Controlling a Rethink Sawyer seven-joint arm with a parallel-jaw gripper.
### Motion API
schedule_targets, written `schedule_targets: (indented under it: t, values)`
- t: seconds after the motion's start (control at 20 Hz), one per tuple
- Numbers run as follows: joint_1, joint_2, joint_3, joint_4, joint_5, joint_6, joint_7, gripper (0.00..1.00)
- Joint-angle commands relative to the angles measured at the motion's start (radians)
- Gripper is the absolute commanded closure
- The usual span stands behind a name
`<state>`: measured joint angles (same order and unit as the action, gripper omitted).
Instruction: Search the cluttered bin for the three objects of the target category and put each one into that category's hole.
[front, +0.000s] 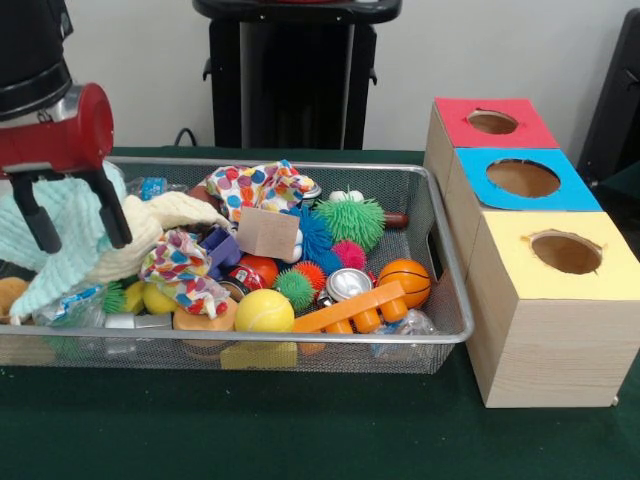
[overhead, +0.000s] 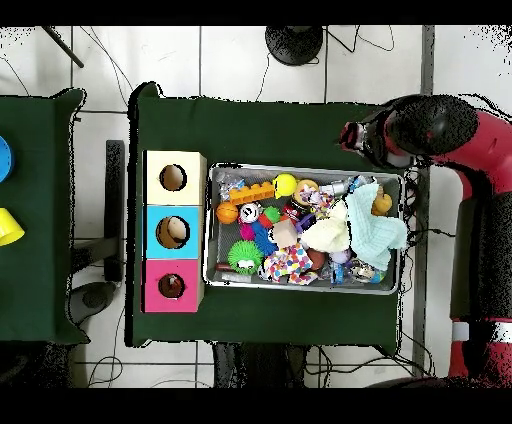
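The wire-mesh bin (front: 452, 262) lies across the table, full of clutter; it also shows in the overhead view (overhead: 208, 225). My gripper (front: 75, 228) hangs open and empty over the table, in front of a mint cloth (front: 60, 235) at the bin's left end. In the overhead view the gripper (overhead: 353, 136) shows by the bin's upper right corner. A tan furry plush (front: 9, 292) peeks out at the left edge, beside the cloth (overhead: 380, 204). The tiger and the duck plush are not clearly in view. The red-topped box's hole (front: 492, 122) is farthest back on the right (overhead: 171, 286).
A blue-topped box (front: 523, 179) and a yellow-topped box (front: 565, 252) stand in front of the red one. The bin holds spiky balls (front: 351, 221), a yellow ball (front: 264, 311), a small basketball (front: 404, 281), spotted cloths (front: 258, 186), a cream cloth (front: 160, 215) and an orange brick (front: 352, 309).
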<state>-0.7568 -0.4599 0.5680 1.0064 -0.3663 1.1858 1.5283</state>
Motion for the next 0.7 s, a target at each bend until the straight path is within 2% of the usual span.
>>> schedule_targets:
  t: [0.05, 0.15, 0.25, 0.3, 0.7]
  values:
    - [-0.019, 0.065, 0.050, 0.001, 0.012, -0.044, -0.169, 0.00]
    - [-0.015, 0.082, 0.056, -0.025, 0.019, -0.031, -0.173, 0.00]
    - [-0.022, 0.084, 0.062, -0.020, 0.032, -0.028, -0.178, 0.00]
    - [-0.033, 0.072, 0.065, 0.009, 0.040, -0.042, -0.179, 0.00]
    - [-0.055, 0.031, 0.061, 0.022, 0.039, -0.006, -0.202, 0.00]
